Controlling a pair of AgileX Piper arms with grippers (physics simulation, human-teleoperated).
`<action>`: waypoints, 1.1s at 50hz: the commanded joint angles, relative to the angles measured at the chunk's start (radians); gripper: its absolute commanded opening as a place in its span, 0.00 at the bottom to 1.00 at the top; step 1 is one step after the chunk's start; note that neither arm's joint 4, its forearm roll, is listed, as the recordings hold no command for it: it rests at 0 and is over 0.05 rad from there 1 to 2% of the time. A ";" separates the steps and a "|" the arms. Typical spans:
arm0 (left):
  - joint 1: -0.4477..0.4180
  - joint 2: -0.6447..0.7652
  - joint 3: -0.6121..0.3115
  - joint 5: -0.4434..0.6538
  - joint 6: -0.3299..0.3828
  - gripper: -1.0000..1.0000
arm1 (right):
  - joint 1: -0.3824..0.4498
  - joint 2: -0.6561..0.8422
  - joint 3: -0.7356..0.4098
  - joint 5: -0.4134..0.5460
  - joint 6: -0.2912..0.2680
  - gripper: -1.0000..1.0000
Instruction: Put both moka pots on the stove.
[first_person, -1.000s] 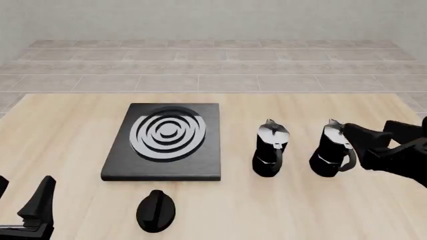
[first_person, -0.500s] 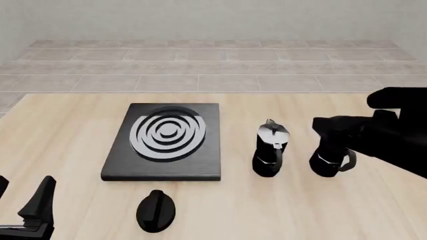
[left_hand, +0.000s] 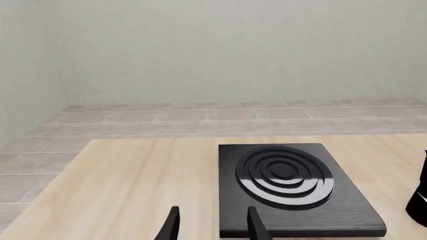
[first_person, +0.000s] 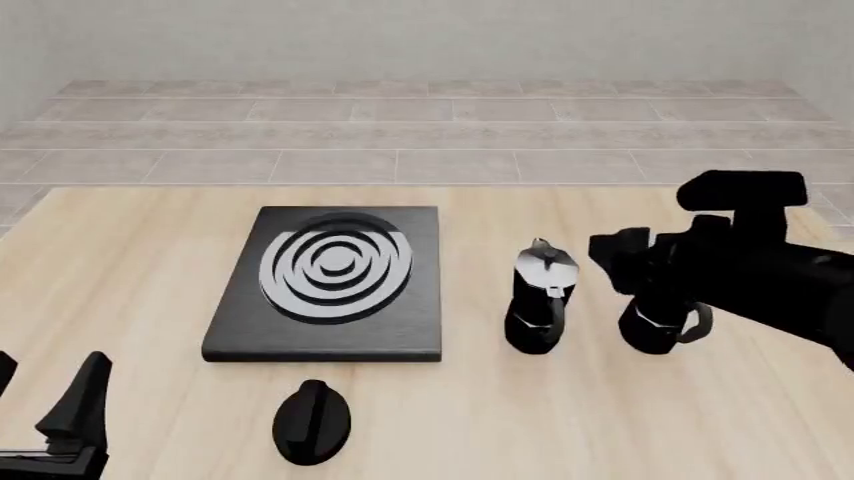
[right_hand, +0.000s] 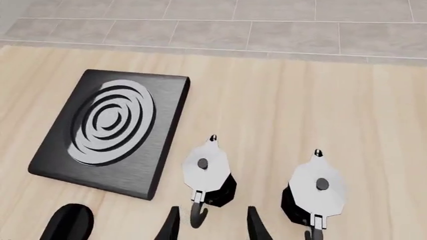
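Observation:
The stove (first_person: 327, 290), a black slab with a silvery ring burner, lies left of centre; it also shows in the left wrist view (left_hand: 293, 192) and the right wrist view (right_hand: 110, 132). Two moka pots stand upright on the table right of it: one (first_person: 539, 300) (right_hand: 208, 175) near the stove, the other (first_person: 657, 322) (right_hand: 317, 192) further right, its top hidden by my right arm. My right gripper (first_person: 618, 260) (right_hand: 212, 227) is open and empty, hovering above and between the pots. My left gripper (first_person: 47, 405) (left_hand: 212, 230) is open and empty, low at the front left.
A black oval knob (first_person: 311, 422) (right_hand: 67, 222) lies on the table in front of the stove. The wooden table (first_person: 134, 250) ends at a tiled floor behind. One pot's edge shows at the border of the left wrist view (left_hand: 419, 200).
My right arm has risen and swung left, from beside the right pot to above it, covering its lid. The pots, stove and left arm have not moved.

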 joint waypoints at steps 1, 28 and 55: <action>0.002 -0.004 0.000 0.002 -0.003 1.00 | 0.017 0.048 0.005 -0.039 0.008 1.00; 0.002 0.001 -0.005 0.005 -0.008 1.00 | 0.030 0.153 0.058 -0.160 0.045 1.00; 0.002 -0.001 -0.007 0.008 -0.010 1.00 | 0.060 0.237 0.106 -0.255 0.085 1.00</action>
